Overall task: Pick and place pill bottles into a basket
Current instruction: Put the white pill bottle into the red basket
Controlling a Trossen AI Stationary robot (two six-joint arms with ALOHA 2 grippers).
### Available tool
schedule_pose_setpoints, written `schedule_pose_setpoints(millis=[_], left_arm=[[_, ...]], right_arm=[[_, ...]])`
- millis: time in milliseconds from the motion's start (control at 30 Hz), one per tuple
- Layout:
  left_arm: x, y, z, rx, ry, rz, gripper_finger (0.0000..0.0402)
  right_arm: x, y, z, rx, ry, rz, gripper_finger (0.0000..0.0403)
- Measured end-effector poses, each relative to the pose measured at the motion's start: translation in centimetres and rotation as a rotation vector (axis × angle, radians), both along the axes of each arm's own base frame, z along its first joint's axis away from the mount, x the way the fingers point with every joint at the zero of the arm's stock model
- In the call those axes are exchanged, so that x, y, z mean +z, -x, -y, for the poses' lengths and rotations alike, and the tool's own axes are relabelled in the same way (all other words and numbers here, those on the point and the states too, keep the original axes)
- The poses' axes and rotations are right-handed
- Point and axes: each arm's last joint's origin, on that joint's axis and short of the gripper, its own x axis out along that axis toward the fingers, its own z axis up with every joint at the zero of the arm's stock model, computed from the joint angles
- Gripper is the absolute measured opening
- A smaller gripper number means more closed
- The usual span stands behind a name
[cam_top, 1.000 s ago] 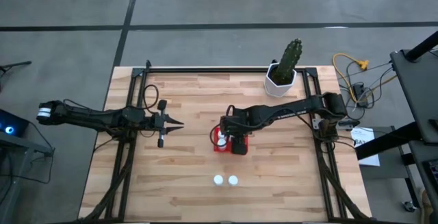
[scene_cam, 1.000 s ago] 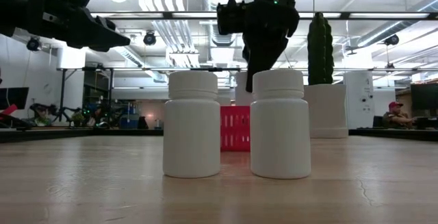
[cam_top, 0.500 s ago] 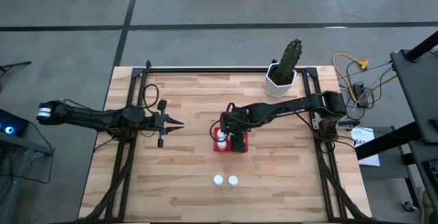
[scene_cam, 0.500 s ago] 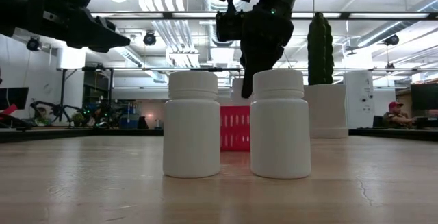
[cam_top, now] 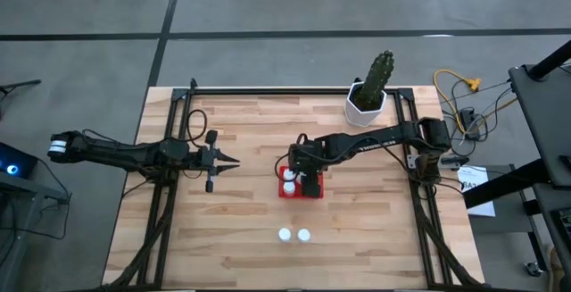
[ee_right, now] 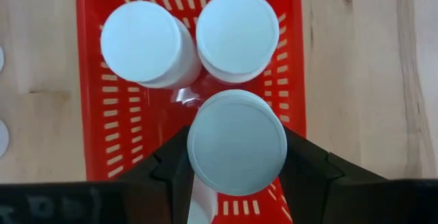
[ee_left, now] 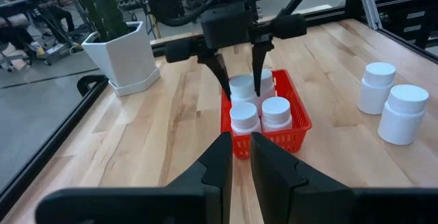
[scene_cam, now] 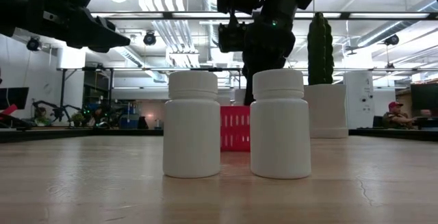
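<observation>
Pill bottle (ee_right: 236, 142) stands upright in the right claw (ee_right: 236, 157), gripped at its sides, directly above the basket (ee_right: 134, 121); the closed left claw (cam_top: 234, 161) waits apart.

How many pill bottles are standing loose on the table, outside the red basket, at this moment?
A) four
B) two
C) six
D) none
B: the high view shows just two pill bottles side by side on the bare wood in front of the red basket, while the right gripper holds another bottle over the basket, where more bottles already stand.
</observation>
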Motion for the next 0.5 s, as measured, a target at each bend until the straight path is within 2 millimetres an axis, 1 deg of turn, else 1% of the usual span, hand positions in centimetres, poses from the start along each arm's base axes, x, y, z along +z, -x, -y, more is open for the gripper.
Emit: schedule_pose_setpoints(millis=[500], left_arm=[[0.0,0.0,0.0,0.000,0.000,0.000,0.0035]], right_arm=[[-1.2,0.3,0.0,0.007,-0.024,0.009,0.0156]])
